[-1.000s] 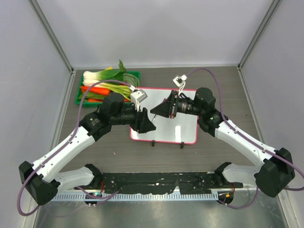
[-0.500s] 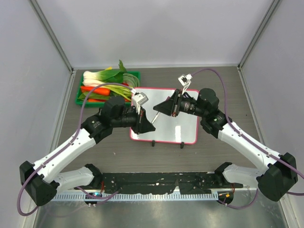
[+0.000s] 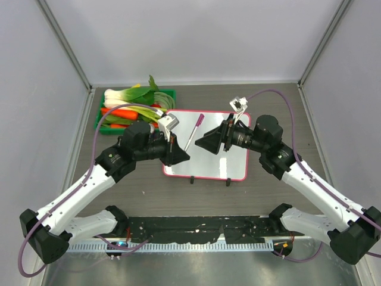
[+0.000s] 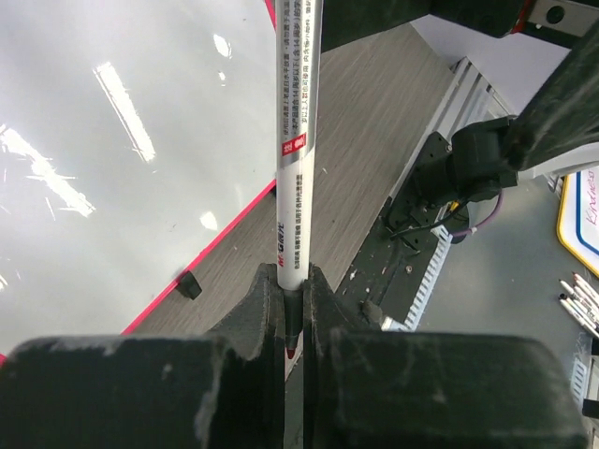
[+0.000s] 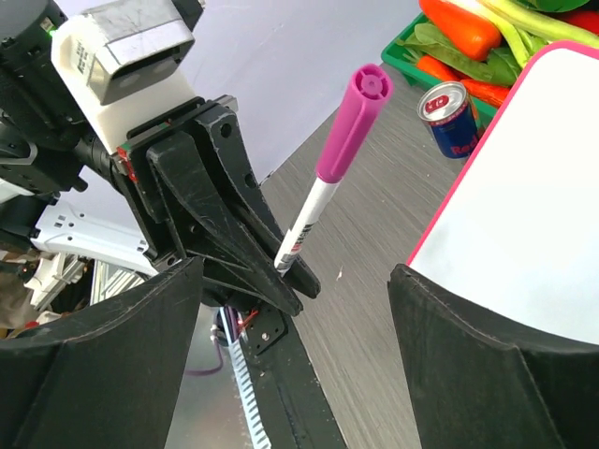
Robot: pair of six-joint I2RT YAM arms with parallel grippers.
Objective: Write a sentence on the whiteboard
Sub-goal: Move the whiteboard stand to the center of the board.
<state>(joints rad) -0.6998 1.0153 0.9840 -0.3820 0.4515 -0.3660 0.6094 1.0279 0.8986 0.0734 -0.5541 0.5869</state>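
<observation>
One whiteboard (image 3: 235,162) lies mid-table. The left gripper (image 3: 183,155) pinches one pen (image 3: 193,132), pink cap up, over the board's left edge. The right gripper (image 3: 201,144) gapes wide beside the pen. One veggie tray (image 3: 98,117) and one can (image 5: 452,117) sit behind.

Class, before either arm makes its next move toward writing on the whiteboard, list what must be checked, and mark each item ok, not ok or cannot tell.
1. The marker is clamped in the left gripper: ok.
2. The magenta cap is off the marker: not ok, it is on.
3. The right gripper is open and apart from the cap: ok.
4. The whiteboard has bare space for writing: ok, no writing shows on it.
5. The marker's ink works: cannot tell.
</observation>
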